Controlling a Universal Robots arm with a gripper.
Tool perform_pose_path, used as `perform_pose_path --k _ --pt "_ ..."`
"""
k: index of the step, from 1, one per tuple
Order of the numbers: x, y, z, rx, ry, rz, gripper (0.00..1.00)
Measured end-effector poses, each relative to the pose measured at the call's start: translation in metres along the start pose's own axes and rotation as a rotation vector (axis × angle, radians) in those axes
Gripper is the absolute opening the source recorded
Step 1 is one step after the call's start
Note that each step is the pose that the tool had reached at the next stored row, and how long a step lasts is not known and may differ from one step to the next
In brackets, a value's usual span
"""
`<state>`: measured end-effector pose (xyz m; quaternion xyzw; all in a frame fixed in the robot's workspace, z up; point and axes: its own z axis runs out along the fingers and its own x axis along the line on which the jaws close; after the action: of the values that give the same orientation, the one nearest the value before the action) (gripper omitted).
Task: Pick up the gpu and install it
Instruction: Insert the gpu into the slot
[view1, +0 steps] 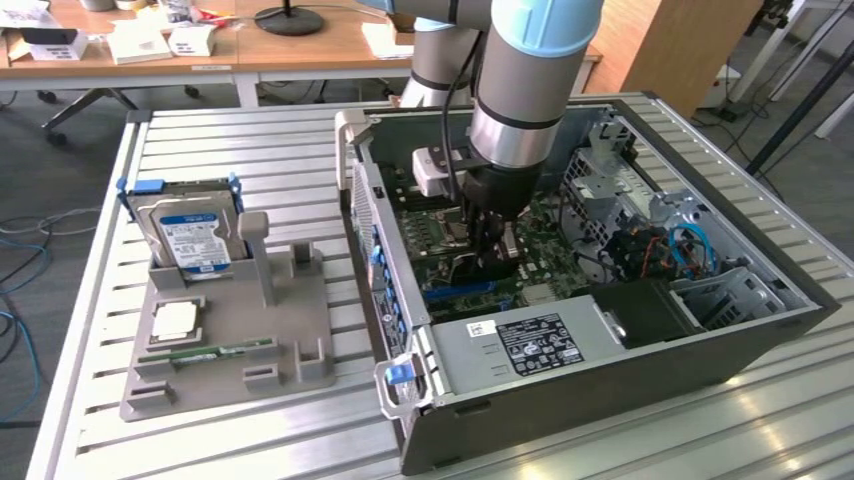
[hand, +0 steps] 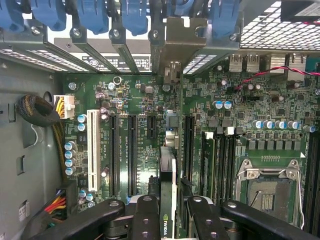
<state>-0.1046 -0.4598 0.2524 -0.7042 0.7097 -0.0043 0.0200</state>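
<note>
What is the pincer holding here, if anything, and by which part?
The pincer grips the gpu by its long edge away from the motherboard, with the card edge-on.

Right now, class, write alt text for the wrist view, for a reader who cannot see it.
The gripper holds the gpu edge-on over a green motherboard, in line with its long black expansion slots. A silver bracket in line with the card sits among blue latches.

Bright, even ambient light covers the ribbed silver metal table (view1: 200, 440). The open dark grey computer case (view1: 667, 370) is dimmer inside. In the wrist view, glare washes out the perforated silver metal grille (hand: 280, 25), and the black gripper (hand: 170, 200) renders dark.
</note>
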Motion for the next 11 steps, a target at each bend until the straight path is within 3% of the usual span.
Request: perform_pose_path --k 11 --pt "0.0001 0.0001 0.0012 0.0000 -0.0001 0.000 0.26"
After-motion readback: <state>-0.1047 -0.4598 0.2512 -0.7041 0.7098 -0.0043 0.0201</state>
